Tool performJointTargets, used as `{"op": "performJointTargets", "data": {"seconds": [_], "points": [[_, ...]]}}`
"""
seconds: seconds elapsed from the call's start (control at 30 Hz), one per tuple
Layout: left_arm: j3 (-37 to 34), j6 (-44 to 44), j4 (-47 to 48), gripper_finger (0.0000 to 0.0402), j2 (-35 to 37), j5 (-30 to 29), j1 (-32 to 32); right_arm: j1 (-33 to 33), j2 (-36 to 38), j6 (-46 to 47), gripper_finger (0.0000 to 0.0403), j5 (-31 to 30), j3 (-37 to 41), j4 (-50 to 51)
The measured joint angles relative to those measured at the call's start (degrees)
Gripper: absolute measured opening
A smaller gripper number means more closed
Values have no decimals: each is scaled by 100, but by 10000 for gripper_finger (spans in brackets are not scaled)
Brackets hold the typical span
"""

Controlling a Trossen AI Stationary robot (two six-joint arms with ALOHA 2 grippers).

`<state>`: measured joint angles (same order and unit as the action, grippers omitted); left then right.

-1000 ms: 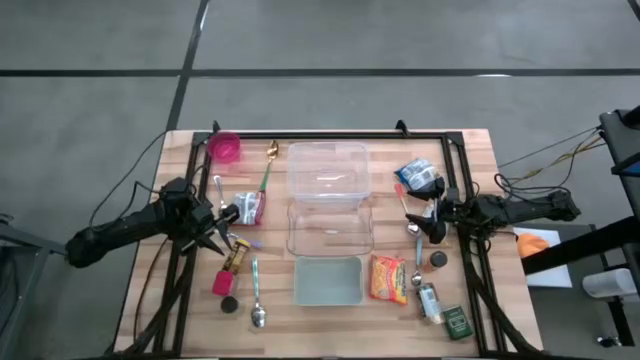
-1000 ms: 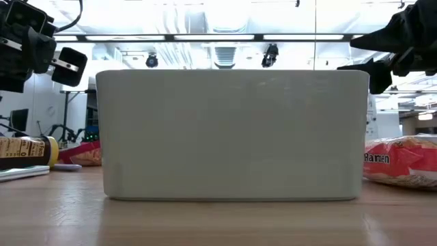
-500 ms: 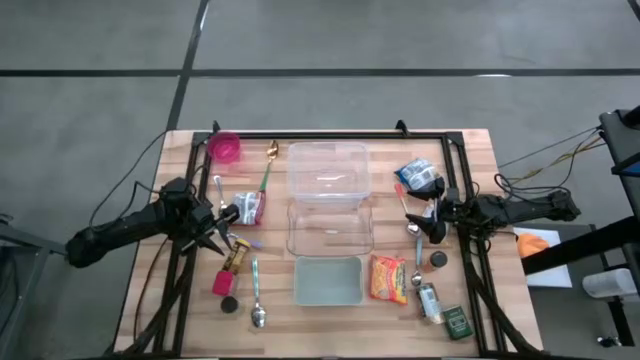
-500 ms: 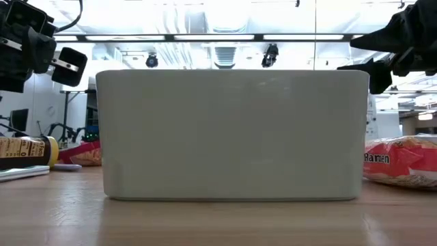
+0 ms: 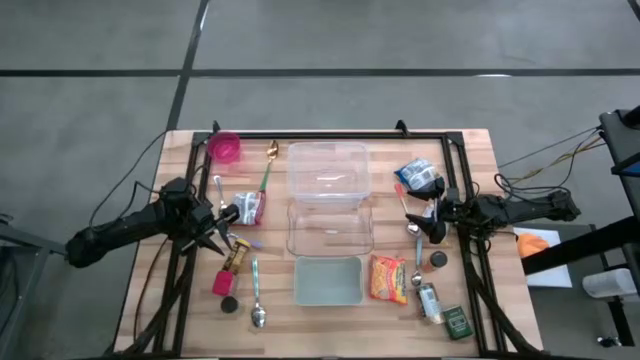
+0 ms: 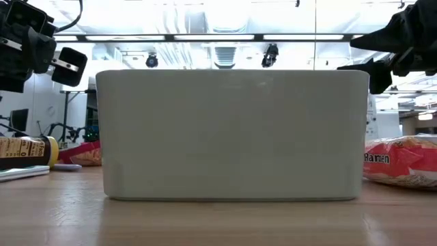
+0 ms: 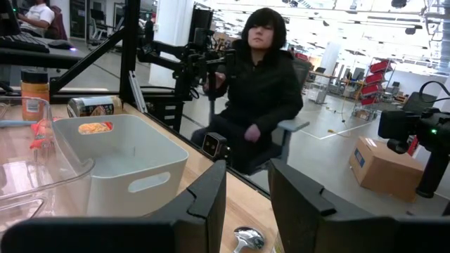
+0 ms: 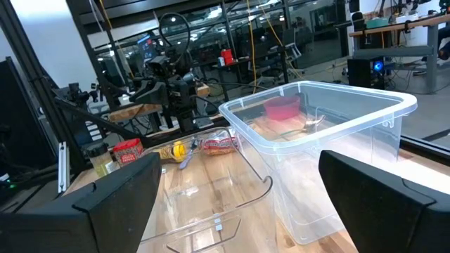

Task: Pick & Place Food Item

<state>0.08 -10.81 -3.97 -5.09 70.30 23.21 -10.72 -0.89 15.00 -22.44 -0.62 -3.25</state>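
- Stillness is the news: across the last second neither arm has shifted and nothing on the bench (image 5: 470, 150) has been disturbed, so the pick has not yet begun.
- Left gripper (image 5: 212, 236) hangs over the bench's 9 o'clock edge. In its wrist view its fingers (image 7: 211, 204) stand a narrow gap apart with nothing between them.
- Right gripper (image 5: 426, 222) hangs at the 3 o'clock edge, fingers (image 8: 119, 197) spread wide and empty.
- Ramen packet (image 5: 388, 278), the likeliest food item, lies flat at about 5 o'clock from the bench's middle, just beside the pale green bin (image 5: 328, 297) and near a spoon (image 5: 417, 268).
- Other candidates are a red snack packet (image 5: 248, 207) at 9 o'clock near the left gripper, and a blue packet (image 5: 418, 176) at 2 o'clock.
- Two clear tubs (image 5: 327, 150) sit in the middle, toward 12 o'clock of the bin.
- My reading: the task is at its very start. The right arm seems best placed for the ramen, being spread already and closest.
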Motion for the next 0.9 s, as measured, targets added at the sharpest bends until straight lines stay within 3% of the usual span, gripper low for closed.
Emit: {"op": "performJointTargets", "data": {"seconds": [0.13, 0.27, 0.5, 0.6, 0.77, 0.9], "points": [[0, 2, 0, 111, 0, 0, 0, 0, 0, 150, 381, 23, 1, 0], [-2, 0, -1, 111, -1, 0, 1, -2, -115, 2475, 381, 469, 9, -862], [0, 2, 27, 111, -2, 0, 0, -2, -792, 1976, 381, 1978, 10, -3223], [0, 0, 62, 111, 0, 0, 0, -3, -1164, 1969, 381, 2290, -125, -3843], [-1, 1, 81, 111, -1, 0, 0, -2, -1754, 1934, 381, 2398, -1012, -2906], [-2, 0, 83, 111, -2, 0, 2, -2, -2368, 1605, 381, 2311, -2130, -316]]}}
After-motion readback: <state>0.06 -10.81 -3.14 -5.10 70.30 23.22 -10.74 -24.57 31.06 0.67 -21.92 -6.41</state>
